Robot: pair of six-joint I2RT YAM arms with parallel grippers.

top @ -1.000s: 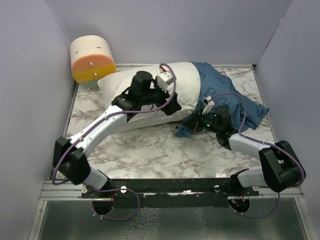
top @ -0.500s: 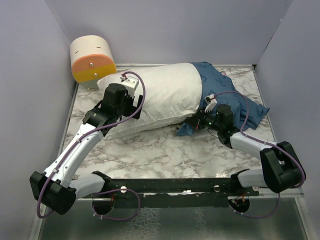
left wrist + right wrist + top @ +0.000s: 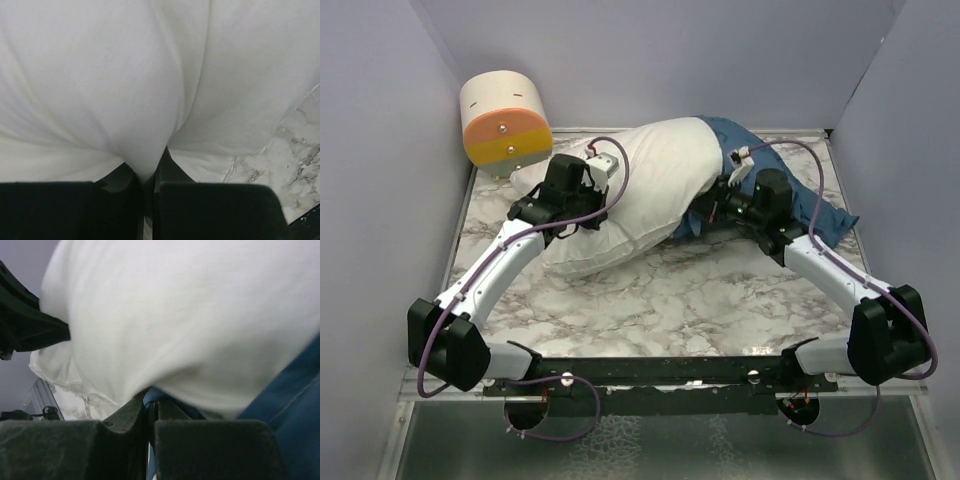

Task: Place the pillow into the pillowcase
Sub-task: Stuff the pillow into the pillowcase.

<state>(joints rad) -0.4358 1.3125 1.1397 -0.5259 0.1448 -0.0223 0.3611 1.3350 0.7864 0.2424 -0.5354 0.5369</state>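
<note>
The plump white pillow (image 3: 655, 185) lies across the back of the marble table, its right end inside the dark blue pillowcase (image 3: 825, 215). My left gripper (image 3: 592, 205) sits on the pillow's left part. The left wrist view shows that left gripper (image 3: 150, 172) shut on a pinched fold of the pillow (image 3: 100, 75). My right gripper (image 3: 712, 212) is at the pillowcase's opening under the pillow's near right side. In the right wrist view this gripper (image 3: 151, 401) is shut on a blue edge of the pillowcase (image 3: 295, 400), with the pillow (image 3: 190, 315) bulging over it.
A cream and orange cylinder (image 3: 503, 120) stands in the back left corner, close to the pillow's left end. Grey walls close in the table (image 3: 660, 290) on the left, back and right. Bare marble lies between the pillow and the arm bases.
My left gripper has closed on a fold of the pillow after standing open at its left end. The right gripper has carried the pillowcase edge up and back, and the pillow lies in about the same place.
</note>
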